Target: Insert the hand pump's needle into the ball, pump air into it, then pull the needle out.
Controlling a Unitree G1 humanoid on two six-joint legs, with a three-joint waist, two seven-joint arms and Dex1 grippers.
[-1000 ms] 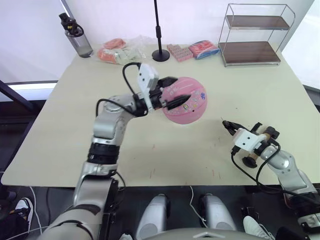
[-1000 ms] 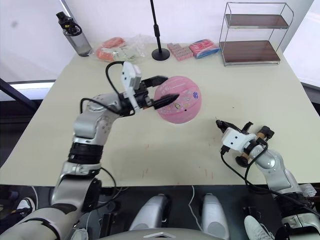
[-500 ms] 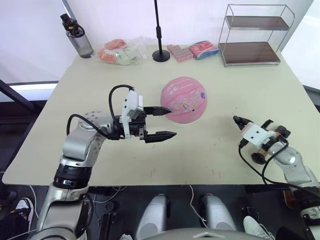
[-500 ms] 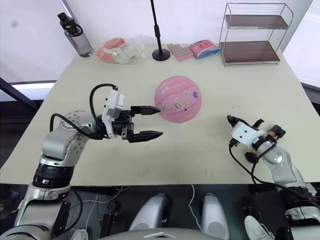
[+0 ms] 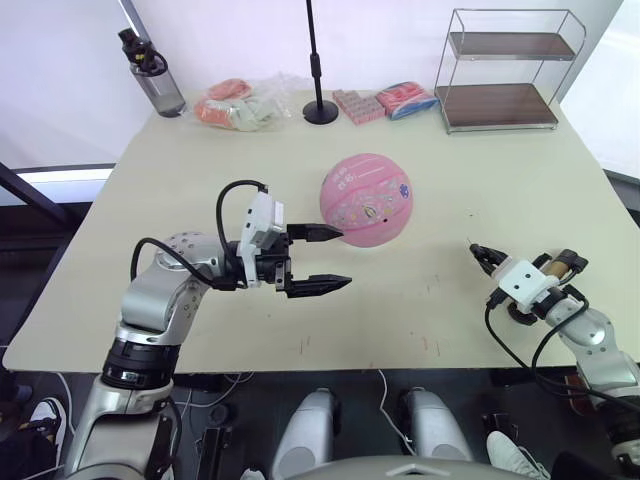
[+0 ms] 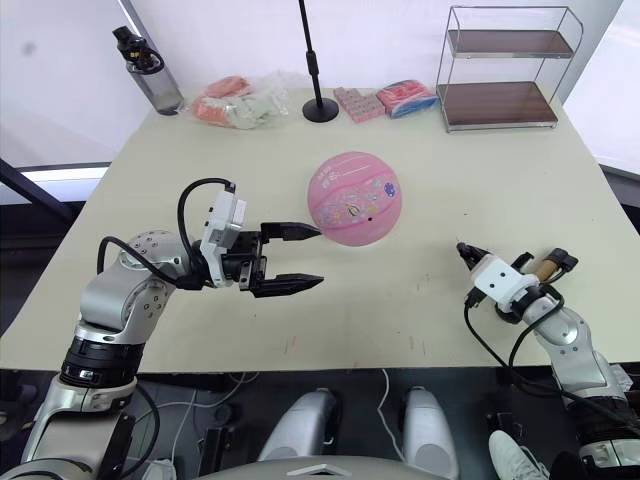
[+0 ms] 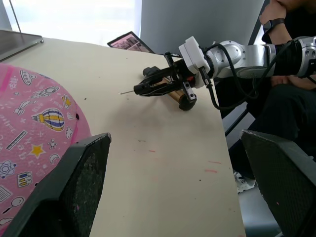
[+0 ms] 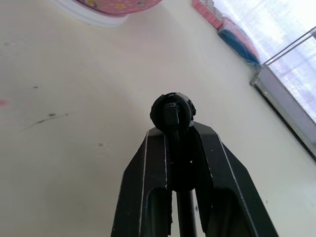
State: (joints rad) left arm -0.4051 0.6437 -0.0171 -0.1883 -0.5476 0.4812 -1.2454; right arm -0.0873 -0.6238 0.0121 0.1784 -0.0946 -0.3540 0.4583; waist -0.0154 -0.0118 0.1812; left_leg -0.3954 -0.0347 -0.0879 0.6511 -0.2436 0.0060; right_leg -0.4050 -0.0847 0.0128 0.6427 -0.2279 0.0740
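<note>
Pink ball (image 5: 366, 199), printed with small cartoons, sat free on the counter (image 5: 500, 190); left tool (image 5: 322, 259) spread; right tool (image 7: 148, 85) pinched the needle (image 7: 127, 92) fitting.

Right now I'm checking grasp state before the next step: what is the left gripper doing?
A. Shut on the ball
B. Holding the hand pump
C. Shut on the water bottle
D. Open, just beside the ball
D: the left gripper is spread wide and empty beside the ball.
</note>
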